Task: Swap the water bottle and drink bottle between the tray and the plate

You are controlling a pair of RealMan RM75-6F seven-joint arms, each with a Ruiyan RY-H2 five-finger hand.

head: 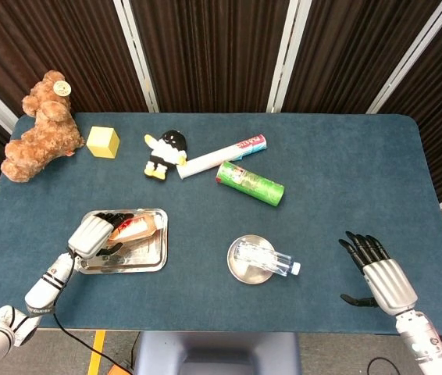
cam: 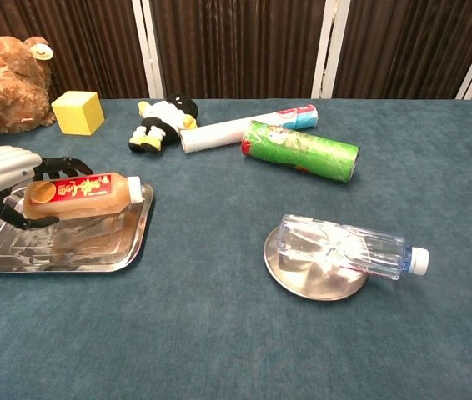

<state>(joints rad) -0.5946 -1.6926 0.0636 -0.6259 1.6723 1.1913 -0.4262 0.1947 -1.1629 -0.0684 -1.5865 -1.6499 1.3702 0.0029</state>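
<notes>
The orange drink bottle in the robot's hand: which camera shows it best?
The chest view. There the drink bottle lies sideways and close, its red label and white cap plain, with the left hand holding its base over the tray. The head view shows it from above, small and partly hidden under the hand's fingers.

The left hand (head: pixel 94 234) is being opened to let go of the drink bottle. The right hand (head: pixel 380 275) is being kept flat, fingers spread apart.
</notes>
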